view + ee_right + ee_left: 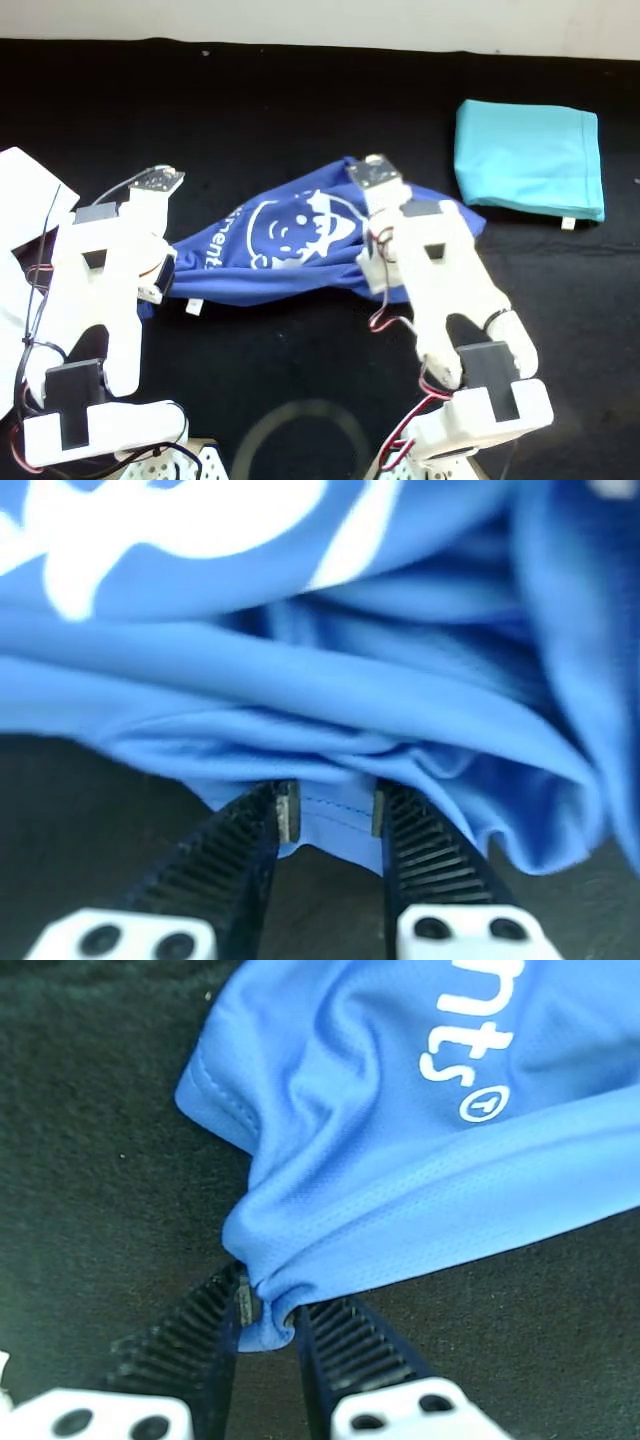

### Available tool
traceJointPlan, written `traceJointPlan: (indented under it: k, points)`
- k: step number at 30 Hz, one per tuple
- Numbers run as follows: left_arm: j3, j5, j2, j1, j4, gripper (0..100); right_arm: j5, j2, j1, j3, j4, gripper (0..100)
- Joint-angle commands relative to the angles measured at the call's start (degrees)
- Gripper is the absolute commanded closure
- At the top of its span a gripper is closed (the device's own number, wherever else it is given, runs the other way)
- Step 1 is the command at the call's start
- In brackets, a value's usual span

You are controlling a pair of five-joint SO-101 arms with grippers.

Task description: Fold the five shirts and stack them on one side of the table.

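Left gripper (266, 1312) pinches the blue shirt and right gripper (328, 813) is part open at it (285, 240). Turquoise shirt (530, 158) lies folded at the worktop's right edge

We see a table (300, 90) covered edge to edge in black cloth, with a pale wall along its far side. A blue shirt (290, 250) with a white printed face and lettering stretches across the middle. It is gathered into long folds and a small white tag sticks out at its near edge. We cannot tell how much of it actually rests on the cloth. Towards the far right corner, well apart from it, lies a turquoise shirt (528, 158) folded into a neat rectangle and flat on the surface. At the left edge sits a white sheet (25, 190), partly cut off. Near the front edge we make out a faint pale ring (300, 403) on the black cloth.
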Motion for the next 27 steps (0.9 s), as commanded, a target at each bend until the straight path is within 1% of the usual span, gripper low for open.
traceJointPlan:
  k: [1, 5, 9, 11, 16, 18, 22, 24, 27]
  points:
    - [-1.1, 0.1, -1.0, 0.1, 0.3, 99, 0.0, -0.2, -4.5, -1.5, 3.0, 87.2]
    - [-1.1, 0.1, -1.0, 0.0, 0.4, 99, -0.1, -0.3, -10.5, 1.0, 4.4, 87.2]
    - [-1.6, 0.0, -1.0, -3.2, 0.4, 99, -0.4, -2.0, -15.3, 4.0, 6.5, 87.2]
    - [-2.9, 0.0, -1.0, -5.8, 0.6, 99, -0.4, -5.8, -16.7, 6.5, 6.5, 87.2]
    - [-6.6, 0.0, -1.0, -11.2, 0.6, 99, -0.4, -21.5, -19.3, 12.9, 6.6, 87.2]
    - [-7.5, 0.0, -1.0, -11.7, 0.7, 99, -0.4, -28.0, -18.2, 14.2, 6.9, 87.2]
    - [-7.7, 0.0, -1.0, -11.1, 0.7, 99, -0.4, -37.9, -10.9, 13.7, 11.5, 87.2]
    - [-7.5, 0.0, -0.9, -10.4, 0.7, 99, -0.4, -40.7, -7.6, 14.1, 14.4, 86.8]
    - [-7.4, 0.0, -0.8, -9.2, 0.7, 99, -3.3, -40.7, -6.7, 16.8, 19.6, 86.8]
